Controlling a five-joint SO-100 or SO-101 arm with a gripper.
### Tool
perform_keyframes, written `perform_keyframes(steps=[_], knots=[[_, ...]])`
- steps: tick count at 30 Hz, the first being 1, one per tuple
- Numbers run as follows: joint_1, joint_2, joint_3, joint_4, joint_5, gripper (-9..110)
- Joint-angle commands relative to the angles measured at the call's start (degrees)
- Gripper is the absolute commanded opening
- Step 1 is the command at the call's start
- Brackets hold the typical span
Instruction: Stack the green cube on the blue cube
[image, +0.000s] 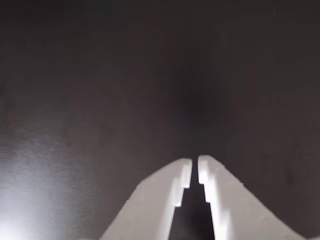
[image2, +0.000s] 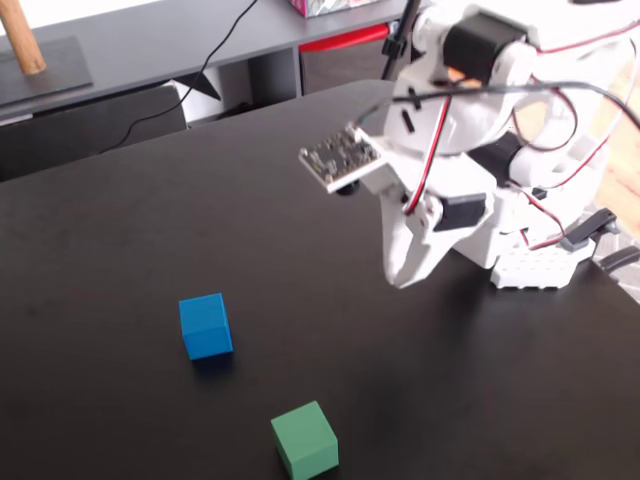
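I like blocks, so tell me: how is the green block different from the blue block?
The green cube is green and the blue cube is bright blue. In the fixed view the green cube sits nearer the bottom edge and more to the right; the blue cube sits farther up and left. The green cube looks slightly bigger, though it is also nearer the camera. Both are plain cubes resting flat on the black table, apart, untouched by the gripper.

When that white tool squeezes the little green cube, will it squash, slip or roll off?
The small matte green cube has crisp edges and flat faces, so it probably stays stiff. Its dull finish suggests a fair hold. Sitting flat on the black table, it should slide rather than roll.
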Motion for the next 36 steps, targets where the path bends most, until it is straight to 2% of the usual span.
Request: perform_keyframes(steps=[1,12,19,23,36], knots=[[-2.8,-7.0,-11.8,-1.8,2.0,0],[-8.6,-26.9,-25.8,-7.6,5.9,7],[-5.8,-35.8,-27.5,-17.6,4.7,40],[-3.9,-38.8,-24.9,-25.3,2.3,49],[2.8,-48.3,-21.9,-38.8,-4.7,52]])
